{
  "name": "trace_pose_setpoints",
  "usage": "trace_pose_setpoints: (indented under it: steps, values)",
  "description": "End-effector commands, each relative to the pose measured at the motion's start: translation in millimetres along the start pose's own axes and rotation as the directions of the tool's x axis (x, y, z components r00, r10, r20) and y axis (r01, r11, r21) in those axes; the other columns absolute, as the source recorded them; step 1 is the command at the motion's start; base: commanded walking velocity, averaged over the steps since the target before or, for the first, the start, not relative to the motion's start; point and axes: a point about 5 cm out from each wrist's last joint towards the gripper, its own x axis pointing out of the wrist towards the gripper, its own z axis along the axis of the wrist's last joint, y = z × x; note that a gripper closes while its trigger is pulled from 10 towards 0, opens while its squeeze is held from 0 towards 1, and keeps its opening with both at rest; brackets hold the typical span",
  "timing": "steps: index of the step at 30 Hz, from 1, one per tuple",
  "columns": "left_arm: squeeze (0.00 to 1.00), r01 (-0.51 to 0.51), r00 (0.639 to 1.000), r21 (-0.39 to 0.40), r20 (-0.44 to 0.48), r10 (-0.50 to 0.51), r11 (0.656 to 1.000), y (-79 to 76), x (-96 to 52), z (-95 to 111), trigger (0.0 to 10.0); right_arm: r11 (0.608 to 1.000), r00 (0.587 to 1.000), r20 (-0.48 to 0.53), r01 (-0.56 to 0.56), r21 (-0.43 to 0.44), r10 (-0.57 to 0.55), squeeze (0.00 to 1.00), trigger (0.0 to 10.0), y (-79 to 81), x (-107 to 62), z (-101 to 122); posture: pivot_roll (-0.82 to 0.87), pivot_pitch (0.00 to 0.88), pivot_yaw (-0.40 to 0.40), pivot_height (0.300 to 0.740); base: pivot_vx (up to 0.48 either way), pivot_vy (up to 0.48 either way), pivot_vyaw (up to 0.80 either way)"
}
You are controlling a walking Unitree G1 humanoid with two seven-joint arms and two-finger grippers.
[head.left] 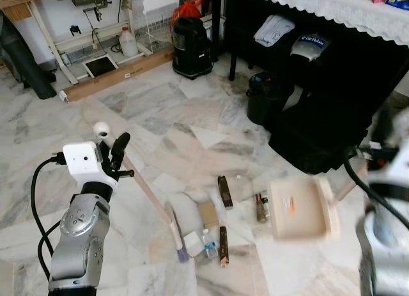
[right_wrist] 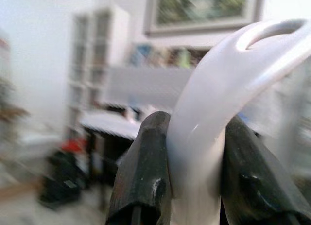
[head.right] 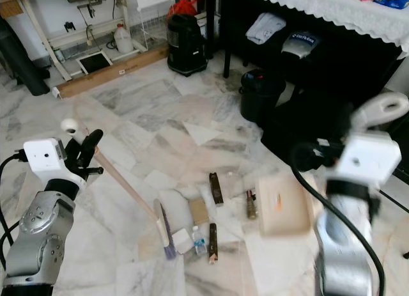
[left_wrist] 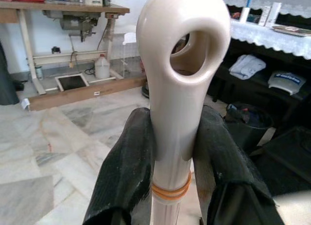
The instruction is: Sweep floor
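Observation:
My left gripper (left_wrist: 172,132) is shut on the cream handle of a broom (left_wrist: 182,64), just below its hanging loop. The wooden shaft (head.left: 144,187) slopes down to the broom head (head.left: 176,235) on the marble floor. My right gripper (right_wrist: 194,142) is shut on the white looped handle (right_wrist: 218,89) of a beige dustpan (head.left: 297,210), which looks blurred and sits low to the right of the litter. Between broom and dustpan lie a small plastic bottle (head.left: 208,243), two brown bars (head.left: 224,192), a cardboard piece (head.left: 208,214), a white box (head.left: 193,243) and a small brown bottle (head.left: 261,208).
A table with a white lace cloth (head.left: 332,5) stands at the back right, with a black bin (head.left: 265,98) and a big black case (head.left: 319,136) under it. A black vacuum (head.left: 192,46), a wooden plank (head.left: 118,75) and a jug (head.left: 128,43) line the back.

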Motion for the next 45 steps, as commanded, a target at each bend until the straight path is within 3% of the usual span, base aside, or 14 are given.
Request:
trace_pose_setpoints:
  steps: [1, 3, 10, 14, 21, 24, 25, 27, 30, 34, 35, 37, 41, 45]
  values:
    - [0.0, 0.003, 0.999, 0.015, 0.04, -0.003, 1.0, 1.4, 4.4, 10, 10.0, 0.997, 0.997, 0.03, -0.077, 0.028, 0.076, 0.0, 10.0, 21.8, 8.9, 6, -0.06, 0.074, 0.021, 0.74, 0.0, 0.0, 0.0]
    - [0.0, 0.003, 0.999, 0.008, 0.045, -0.003, 1.0, -0.4, 5.6, 10, 10.0, 0.989, 0.994, 0.0, -0.112, 0.094, 0.112, 0.0, 10.0, 46.4, 26.1, 4, -0.06, 0.074, 0.021, 0.74, 0.0, 0.0, 0.0]
    - [0.0, 0.013, 0.999, 0.0, 0.046, -0.013, 1.0, -6.1, 6.8, 8, 10.0, 0.979, 0.984, -0.022, -0.172, 0.113, 0.176, 0.0, 10.0, 71.1, 45.8, -3, -0.06, 0.074, 0.022, 0.74, 0.0, 0.0, 0.0]
    - [0.0, 0.015, 0.999, 0.001, 0.05, -0.015, 1.0, -8.2, 7.8, 6, 10.0, 0.956, 0.969, -0.078, -0.215, 0.198, 0.234, 0.0, 10.0, 84.0, 42.9, -29, -0.05, 0.076, 0.013, 0.74, 0.0, 0.0, 0.0]
    - [0.0, 0.013, 0.999, 0.007, 0.051, -0.013, 1.0, -7.9, 5.6, 7, 10.0, 0.974, 0.96, -0.205, -0.158, 0.164, 0.19, 0.0, 10.0, 74.4, 30.4, -66, -0.04, 0.084, 0.012, 0.74, 0.0, 0.0, 0.0]
    - [0.0, 0.014, 0.999, 0.013, 0.05, -0.015, 1.0, -7.9, 4.2, 7, 10.0, 0.974, 0.952, -0.209, -0.214, 0.073, 0.225, 0.0, 10.0, 76.7, 23.7, -72, -0.04, 0.085, 0.013, 0.74, 0.0, 0.0, 0.0]
    - [0.0, 0.013, 0.999, 0.017, 0.051, -0.014, 1.0, -6.9, 3.1, 8, 10.0, 0.974, 0.949, -0.24, -0.223, -0.041, 0.207, 0.0, 10.0, 74.7, 22.7, -75, -0.03, 0.089, 0.015, 0.74, 0.0, 0.0, 0.0]
    - [0.0, 0.013, 0.998, 0.02, 0.053, -0.014, 1.0, -6.5, 2.1, 9, 10.0, 0.978, 0.956, -0.217, -0.208, -0.025, 0.198, 0.0, 10.0, 71.9, 23.5, -70, -0.03, 0.089, 0.013, 0.74, 0.0, 0.0, 0.0]
    - [0.0, 0.012, 0.999, 0.024, 0.052, -0.013, 1.0, -5.3, 1.4, 9, 10.0, 0.975, 0.964, -0.201, -0.197, -0.1, 0.174, 0.0, 10.0, 64.3, 26.5, -64, -0.03, 0.089, 0.016, 0.74, 0.0, 0.0, 0.0]
    - [0.0, 0.015, 0.999, 0.023, 0.05, -0.017, 1.0, -6.8, 1.5, 8, 10.0, 0.982, 0.956, -0.236, -0.188, -0.03, 0.176, 0.0, 10.0, 61.4, 20.8, -73, -0.04, 0.088, 0.015, 0.74, 0.0, 0.0, 0.0]
    - [0.0, 0.017, 0.998, 0.022, 0.053, -0.019, 1.0, -8.1, 1.6, 9, 10.0, 0.969, 0.959, -0.149, -0.228, 0.093, 0.24, 0.0, 10.0, 69.5, 17.9, -59, -0.04, 0.088, 0.015, 0.74, 0.0, 0.0, 0.0]
    - [0.0, 0.017, 0.998, 0.021, 0.056, -0.018, 1.0, -8.4, 1.6, 10, 10.0, 0.953, 0.959, -0.061, -0.267, 0.141, 0.277, 0.0, 10.0, 73.5, 16.2, -45, -0.04, 0.088, 0.015, 0.74, 0.0, 0.0, 0.0]
    - [0.0, 0.018, 0.998, 0.023, 0.057, -0.019, 1.0, -8.2, 0.2, 10, 10.0, 0.964, 0.974, 0.052, -0.225, 0.14, 0.219, 0.0, 10.0, 61.5, 15.7, -18, -0.03, 0.089, 0.017, 0.74, 0.0, 0.0, 0.0]
    - [0.0, 0.018, 0.998, 0.024, 0.052, -0.019, 1.0, -7.4, -0.7, 9, 10.0, 0.978, 0.988, 0.035, -0.151, 0.144, 0.147, 0.0, 10.0, 40.2, 17.6, -15, -0.04, 0.093, 0.023, 0.74, 0.0, 0.0, 0.0]
